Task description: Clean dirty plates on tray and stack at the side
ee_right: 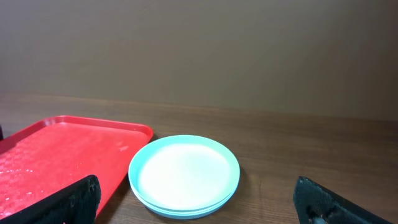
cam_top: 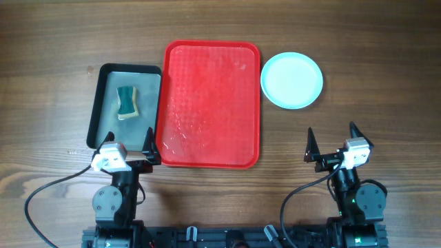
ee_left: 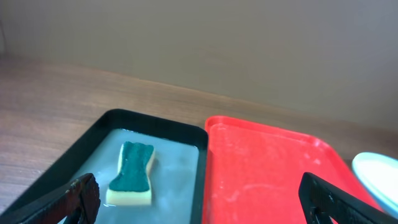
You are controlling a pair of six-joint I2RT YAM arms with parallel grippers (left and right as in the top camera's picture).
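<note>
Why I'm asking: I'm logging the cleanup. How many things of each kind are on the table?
Trays: 2, a red tray and a dark tray
Sponge: 1, lying in the dark tray
Plate stack: 1, beside the red tray; the number of plates in it is unclear
Total: 4, counting the stack as one

Red tray (cam_top: 210, 96), light blue plates (cam_top: 291, 80), green-topped sponge (cam_top: 127, 101).
</note>
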